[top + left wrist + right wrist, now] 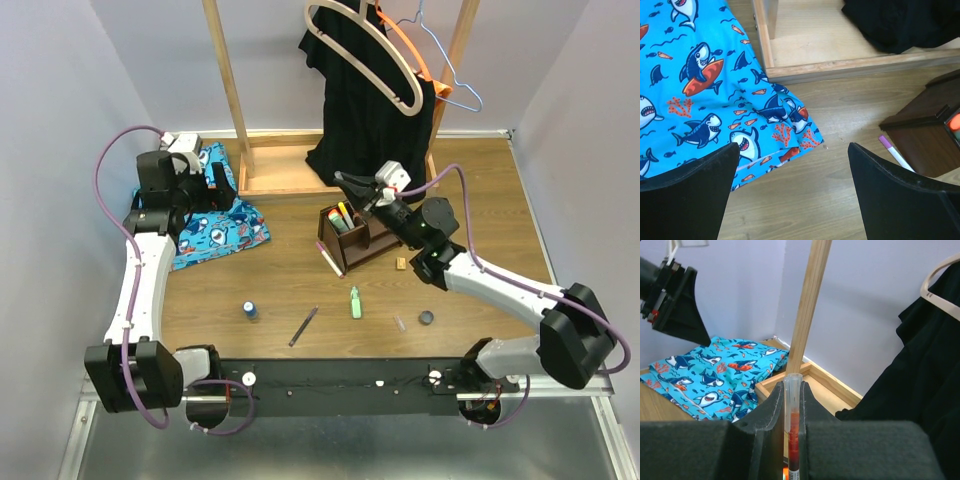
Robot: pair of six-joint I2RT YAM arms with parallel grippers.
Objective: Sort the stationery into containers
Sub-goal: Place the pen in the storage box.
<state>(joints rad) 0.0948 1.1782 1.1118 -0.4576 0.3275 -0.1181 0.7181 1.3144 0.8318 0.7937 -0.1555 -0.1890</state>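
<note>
Pinching half-hidden pen [793, 435], right end effector [792, 392]

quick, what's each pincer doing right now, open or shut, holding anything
left pincer: open, holding nothing
right pincer: closed on a clear pen with red ink

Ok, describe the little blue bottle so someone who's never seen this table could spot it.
Start at the dark brown organizer in the middle of the table, then come toward the near edge and leftward. Past the pale green marker and the thin pen sits the blue bottle, the leftmost small item: short and blue, while those neighbours are long and slim.
</note>
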